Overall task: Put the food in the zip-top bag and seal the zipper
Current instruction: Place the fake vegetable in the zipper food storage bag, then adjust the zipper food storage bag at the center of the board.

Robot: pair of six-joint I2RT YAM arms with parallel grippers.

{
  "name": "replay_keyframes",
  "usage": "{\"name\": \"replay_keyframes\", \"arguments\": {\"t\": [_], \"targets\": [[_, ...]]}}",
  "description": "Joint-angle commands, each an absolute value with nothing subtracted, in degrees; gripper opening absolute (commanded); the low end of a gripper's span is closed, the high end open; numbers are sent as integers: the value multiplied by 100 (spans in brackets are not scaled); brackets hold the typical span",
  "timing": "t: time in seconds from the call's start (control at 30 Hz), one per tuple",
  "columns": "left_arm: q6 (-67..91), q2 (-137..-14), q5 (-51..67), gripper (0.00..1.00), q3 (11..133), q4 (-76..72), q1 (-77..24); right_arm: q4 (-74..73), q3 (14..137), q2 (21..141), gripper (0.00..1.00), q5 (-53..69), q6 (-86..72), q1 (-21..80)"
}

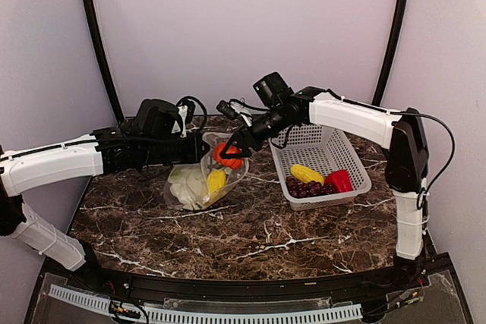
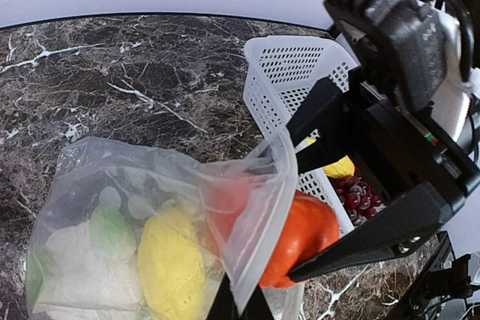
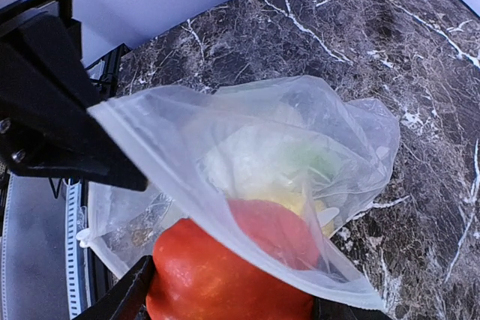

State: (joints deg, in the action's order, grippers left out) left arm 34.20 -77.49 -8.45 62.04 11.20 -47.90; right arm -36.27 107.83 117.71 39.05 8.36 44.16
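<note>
Now right tool [image 1: 226, 153] clamped on orange-red food [image 1: 228, 159], half past zip-top bag [image 1: 194, 187] mouth at middle of surface [image 1: 250, 240]; bag body slopes off toward near-left corner (left tool [image 1: 203, 156] pinching rim up).

White basket [image 1: 319, 142] with tiny holes in walls, on right side of table. Table [image 1: 250, 233] is dark brown stone with white wiggly lines. Plain pale wall [image 1: 243, 28] behind. Black bent pole [image 1: 95, 36] at each back side. White slotted strip [image 1: 228, 316] along front edge.
</note>
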Motion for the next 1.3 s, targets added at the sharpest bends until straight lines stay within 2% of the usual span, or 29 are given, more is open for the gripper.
{"name": "replay_keyframes", "arguments": {"t": [0.0,0.03,0.17,0.37,0.47,0.53,0.73,0.9,0.97,1.07,1.17,1.27], "targets": [[3520,-7460,-939,1,6060,1051,-4808,-3428,11244,12136,47,3751,588,4544],[3526,-7443,-973,1,6049,1044,-4808,-3430,11322,12204,50,3742,546,4573],[3520,-7334,-1136,1,5986,1112,-4805,-3679,11764,12341,71,4030,386,4597],[3535,-7139,-1386,1,5800,1100,-4806,-3911,11414,11777,78,3985,686,4568],[3571,-7129,-1456,1,5714,1064,-4808,-4055,11130,11471,85,4073,817,4557],[3578,-7146,-1454,1,5688,1040,-4803,-4179,11028,11351,85,4005,832,4534],[3558,-7140,-1493,1,5683,1039,-4808,-4038,10326,11084,68,2990,567,4333],[3546,-7120,-1536,1,5661,1067,-4800,-4348,10259,11492,57,3300,444,4236],[3548,-7127,-1535,1,5660,1064,-4797,-4390,10266,11667,46,3470,431,4228],[3551,-7124,-1514,1,5662,1073,-4805,-4432,10387,11808,26,3611,418,4224],[3566,-7105,-1541,1,5653,1106,-4800,-4562,10592,11836,0,3668,398,4219],[3507,-7064,-1557,1,5670,1185,-4800,-4821,10844,11652,0,3769,441,4210]]}}
